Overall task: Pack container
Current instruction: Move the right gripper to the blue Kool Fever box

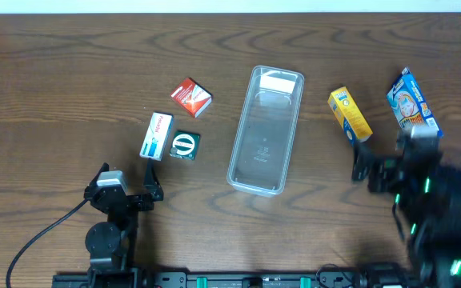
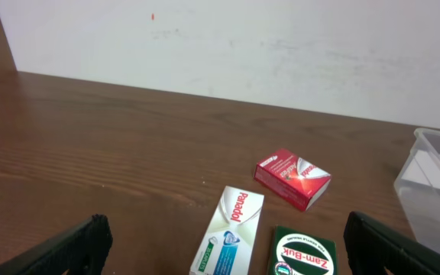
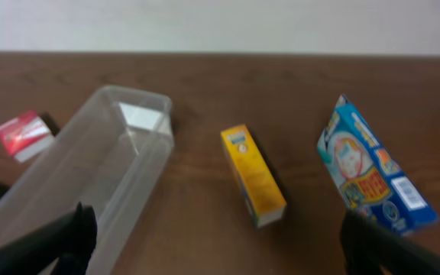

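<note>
Container (image 1: 264, 132) at centre of table (image 1: 62, 72), only corner visible in left wrist view; left gripper (image 1: 128, 178) and right gripper (image 3: 216, 221) both spread wide, holding nothing; right arm (image 1: 442, 204) blurred overhead

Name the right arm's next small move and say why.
Probably lower the right gripper toward the yellow box: it lies just ahead, in line with the open jaws, and the container holds no box yet.
</note>
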Controlling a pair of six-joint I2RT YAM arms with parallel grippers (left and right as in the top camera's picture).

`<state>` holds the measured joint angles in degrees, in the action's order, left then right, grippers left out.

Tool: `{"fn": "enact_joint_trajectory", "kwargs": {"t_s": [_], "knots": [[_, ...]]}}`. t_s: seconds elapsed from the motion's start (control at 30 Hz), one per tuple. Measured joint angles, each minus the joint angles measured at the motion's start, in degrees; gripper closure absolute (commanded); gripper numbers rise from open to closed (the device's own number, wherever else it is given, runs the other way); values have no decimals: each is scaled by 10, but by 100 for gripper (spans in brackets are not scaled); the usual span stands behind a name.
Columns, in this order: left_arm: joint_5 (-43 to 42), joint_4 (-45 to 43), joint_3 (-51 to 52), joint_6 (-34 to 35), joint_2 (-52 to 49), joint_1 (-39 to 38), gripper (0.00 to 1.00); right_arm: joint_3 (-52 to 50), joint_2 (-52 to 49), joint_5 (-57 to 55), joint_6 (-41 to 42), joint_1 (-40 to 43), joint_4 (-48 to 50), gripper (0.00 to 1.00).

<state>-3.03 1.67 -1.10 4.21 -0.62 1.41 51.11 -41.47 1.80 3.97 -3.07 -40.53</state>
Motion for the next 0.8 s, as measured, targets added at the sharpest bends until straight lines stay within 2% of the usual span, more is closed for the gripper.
{"fn": "enact_joint_trajectory", "kwargs": {"t_s": [0.13,0.23,0.33,0.57,0.8], "knots": [[0,0,0,0,0,0,2,201,-195,11,-11,14,-151,1],[0,0,0,0,0,0,2,315,-298,17,-15,16,-214,1],[0,0,0,0,0,0,2,381,-362,23,-17,16,-243,1],[0,0,0,0,0,0,2,401,-414,15,-33,49,-266,1],[0,0,0,0,0,0,2,402,-457,30,-82,208,-275,1]]}}
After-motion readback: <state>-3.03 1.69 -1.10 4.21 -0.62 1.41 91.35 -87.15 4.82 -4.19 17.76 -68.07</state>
